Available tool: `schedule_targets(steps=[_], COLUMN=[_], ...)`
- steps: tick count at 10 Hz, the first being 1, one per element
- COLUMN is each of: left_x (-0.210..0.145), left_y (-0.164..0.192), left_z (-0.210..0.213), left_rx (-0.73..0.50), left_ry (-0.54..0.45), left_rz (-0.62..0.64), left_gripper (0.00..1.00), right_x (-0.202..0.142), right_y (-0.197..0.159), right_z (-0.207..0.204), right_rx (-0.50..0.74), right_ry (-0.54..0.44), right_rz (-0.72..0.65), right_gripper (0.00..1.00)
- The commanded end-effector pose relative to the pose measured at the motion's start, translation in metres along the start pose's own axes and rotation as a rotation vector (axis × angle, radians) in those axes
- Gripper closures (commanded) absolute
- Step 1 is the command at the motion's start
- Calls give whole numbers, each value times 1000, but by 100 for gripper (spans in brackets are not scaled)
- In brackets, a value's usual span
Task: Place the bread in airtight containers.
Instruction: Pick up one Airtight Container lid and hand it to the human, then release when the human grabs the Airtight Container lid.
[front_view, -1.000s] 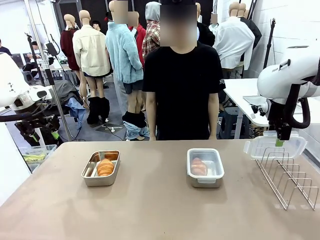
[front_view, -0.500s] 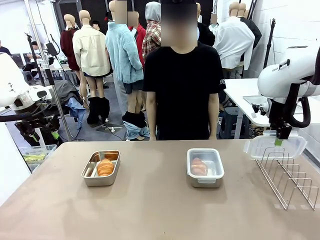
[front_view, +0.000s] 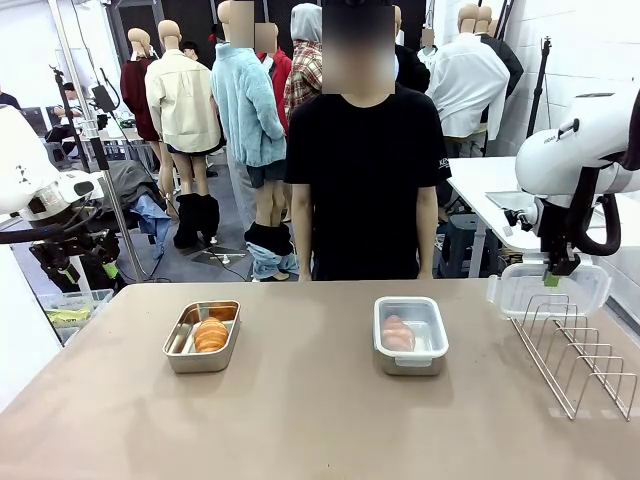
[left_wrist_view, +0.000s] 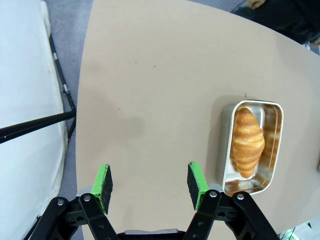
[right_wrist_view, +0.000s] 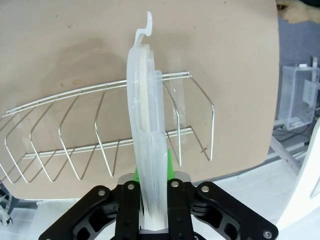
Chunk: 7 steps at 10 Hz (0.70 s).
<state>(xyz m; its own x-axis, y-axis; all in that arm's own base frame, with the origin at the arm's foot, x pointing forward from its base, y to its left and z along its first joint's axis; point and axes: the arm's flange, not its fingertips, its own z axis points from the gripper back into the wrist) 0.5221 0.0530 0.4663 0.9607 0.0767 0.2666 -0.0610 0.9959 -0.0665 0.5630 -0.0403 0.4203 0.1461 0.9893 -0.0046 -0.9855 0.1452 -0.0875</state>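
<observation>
Looking along your right gripper (right_wrist_view: 152, 186), you see its jaws clenched on the edge of a clear plastic lid (right_wrist_view: 146, 145), which stands edge-on between the green pads and rises up the middle of that view. Beyond it lies the wire rack (right_wrist_view: 107, 131) on the tan table (right_wrist_view: 75, 45). In the front view the same lid (front_view: 545, 288) hangs upright from the right gripper (front_view: 552, 279) above the far end of the wire rack (front_view: 580, 355) at the table's right edge; whether the lid touches the wires you cannot tell from here.

Your left gripper (left_wrist_view: 150, 182) hangs released, jaws wide apart with nothing between the green pads, over bare table (left_wrist_view: 150, 75). Just beside its right finger sits an open steel container (left_wrist_view: 251, 147) with one croissant (left_wrist_view: 247, 141) lying lengthwise inside.

Across the table in the front view, that open steel container (front_view: 203, 336) holds its croissant (front_view: 210, 334) at left of centre. Well apart to its right, a second container (front_view: 410, 334) sits with a clear lid on top, and the second roll (front_view: 397, 333) shows through it. A person in a black T-shirt (front_view: 365, 170) stands at the far edge, arms down.
</observation>
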Motion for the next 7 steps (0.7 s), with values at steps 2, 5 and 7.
schedule_targets(steps=[2,5,7], left_x=[0,0,0], left_y=[1,1,1], left_z=[2,2,2], left_rx=[12,12,12], left_ry=[-2,-2,-2], left_rz=[-9,-9,-9], left_gripper=[22,22,22], right_x=[2,2,0], right_y=[-7,-9,-1], right_z=[1,2,0], right_rx=[14,43,19], right_ry=[-21,4,2], right_rz=[-24,-26,-1], right_gripper=[100,100,100])
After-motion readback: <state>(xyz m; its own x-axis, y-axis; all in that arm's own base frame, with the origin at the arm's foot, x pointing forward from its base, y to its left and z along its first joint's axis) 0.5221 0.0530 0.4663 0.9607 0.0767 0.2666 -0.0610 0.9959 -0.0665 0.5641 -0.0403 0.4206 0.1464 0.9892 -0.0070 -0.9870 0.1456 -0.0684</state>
